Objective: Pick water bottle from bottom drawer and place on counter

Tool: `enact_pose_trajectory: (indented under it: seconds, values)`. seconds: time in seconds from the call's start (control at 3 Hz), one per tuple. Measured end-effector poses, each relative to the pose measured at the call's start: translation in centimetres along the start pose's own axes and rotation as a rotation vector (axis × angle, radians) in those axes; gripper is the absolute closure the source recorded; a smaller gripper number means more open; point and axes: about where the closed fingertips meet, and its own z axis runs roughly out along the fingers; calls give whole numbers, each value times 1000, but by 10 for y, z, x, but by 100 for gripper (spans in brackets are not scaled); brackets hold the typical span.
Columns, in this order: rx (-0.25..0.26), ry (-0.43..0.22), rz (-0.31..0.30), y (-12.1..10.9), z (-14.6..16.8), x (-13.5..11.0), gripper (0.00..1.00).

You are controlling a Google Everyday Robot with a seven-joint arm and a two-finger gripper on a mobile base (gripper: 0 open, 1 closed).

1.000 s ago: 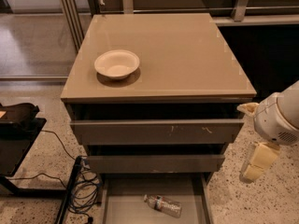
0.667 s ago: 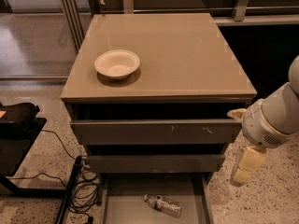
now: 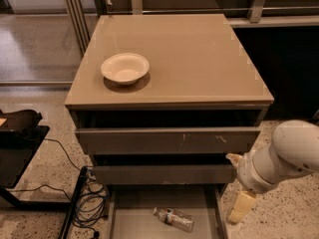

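Note:
The water bottle (image 3: 173,219), clear crinkled plastic with a coloured label band, lies on its side on the grey floor of the open bottom drawer (image 3: 130,220), near the middle. The counter (image 3: 199,59) is the glossy taupe top of the cabinet. My white arm comes in from the right. My gripper (image 3: 241,206), with cream-coloured fingers, hangs just right of the bottom drawer's right wall, to the right of the bottle and apart from it. It holds nothing.
A white bowl (image 3: 125,68) sits on the counter's left side. The two upper drawers (image 3: 169,141) stand slightly open above the bottom drawer. A black stand (image 3: 17,138) and loose cables (image 3: 87,203) lie on the floor at the left.
My arm and gripper have moved left and down, closer to the right side of the bottom drawer. The bottle and bowl have not moved.

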Motion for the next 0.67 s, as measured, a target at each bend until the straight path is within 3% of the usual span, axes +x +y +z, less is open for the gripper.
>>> enact_pose_trajectory:
  seconds: [0.33, 0.67]
  values:
    - [35, -73, 12, -9, 57, 22, 0]
    - [35, -118, 73, -19, 118, 44, 0]
